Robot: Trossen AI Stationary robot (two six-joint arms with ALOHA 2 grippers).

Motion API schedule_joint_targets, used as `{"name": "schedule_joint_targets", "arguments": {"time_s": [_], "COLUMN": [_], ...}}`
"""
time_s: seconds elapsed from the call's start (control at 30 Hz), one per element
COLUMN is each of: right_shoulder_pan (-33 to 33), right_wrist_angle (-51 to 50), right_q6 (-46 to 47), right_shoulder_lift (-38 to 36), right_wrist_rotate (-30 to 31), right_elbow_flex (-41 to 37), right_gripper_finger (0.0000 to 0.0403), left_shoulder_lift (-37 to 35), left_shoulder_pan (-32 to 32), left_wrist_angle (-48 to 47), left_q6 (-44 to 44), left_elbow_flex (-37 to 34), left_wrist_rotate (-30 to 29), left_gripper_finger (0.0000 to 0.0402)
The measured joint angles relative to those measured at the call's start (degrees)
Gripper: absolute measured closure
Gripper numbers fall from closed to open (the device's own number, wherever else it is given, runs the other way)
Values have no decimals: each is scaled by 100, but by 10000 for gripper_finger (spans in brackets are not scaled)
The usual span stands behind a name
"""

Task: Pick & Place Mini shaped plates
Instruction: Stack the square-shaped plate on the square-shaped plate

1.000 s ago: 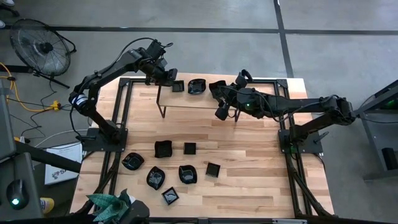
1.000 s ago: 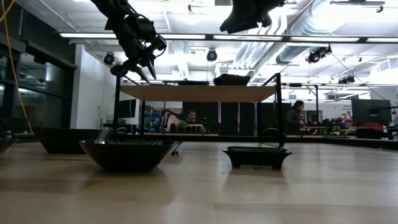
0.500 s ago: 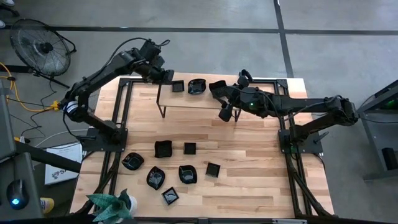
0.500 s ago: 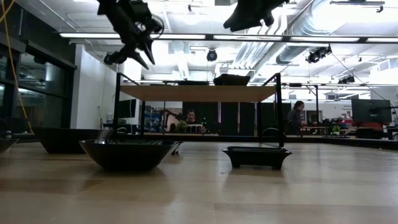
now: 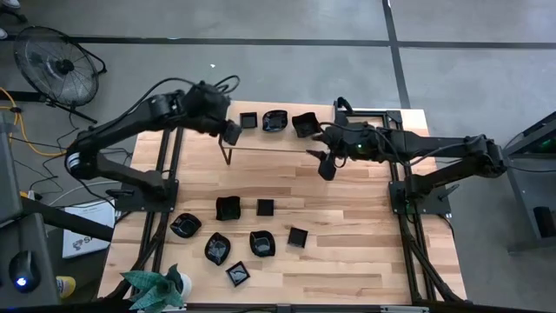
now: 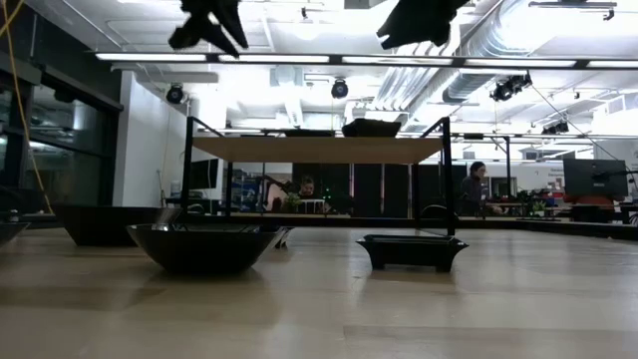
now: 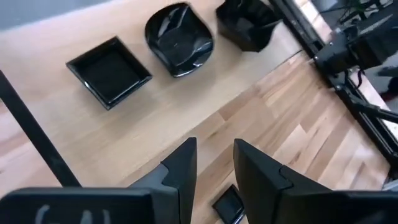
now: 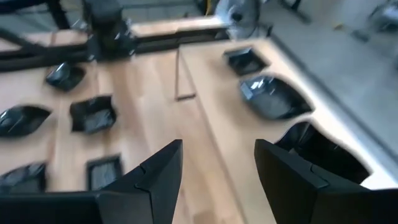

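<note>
Left fingers (image 7: 214, 168) narrowly parted, empty; right fingers (image 8: 217, 168) wide apart (also empty).

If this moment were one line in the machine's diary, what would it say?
raised wooden shelf: three glossy black mini plates | left tool: empty, above shelf's left end | right tool: open, empty, off shelf's right end
</note>
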Motion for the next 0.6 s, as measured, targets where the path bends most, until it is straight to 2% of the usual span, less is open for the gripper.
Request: {"name": "schedule_joint_targets", "arguments": {"time_s": [0.13, 0.27, 0.43, 0.6], "right_shoulder_pan": [0, 0, 38, 262], "right_wrist_angle": [-387, -555, -553, -937], "right_q6": [259, 570, 896, 1157], "right_shoulder_lift": [-20, -97, -213, -225], "right_wrist_rotate": [-278, -312, -431, -871], "right_elbow_flex": [0, 0, 0, -2], "right_gripper_finger": [208, 208, 208, 208], "left_shoulder_lift": [-277, -586, -1169, -1996], "left_shoulder_pan": [-696, -1396, -2008, -2358], "left_wrist_angle": [21, 390, 1251, 2377], "left_q6": [-65, 28, -222, -513], "left_elbow_flex": [-8, -431, -1521, -2763], "left_wrist_rotate": [-589, -868, -1078, -1014], "left_gripper_finger": [298, 298, 298, 298]}}
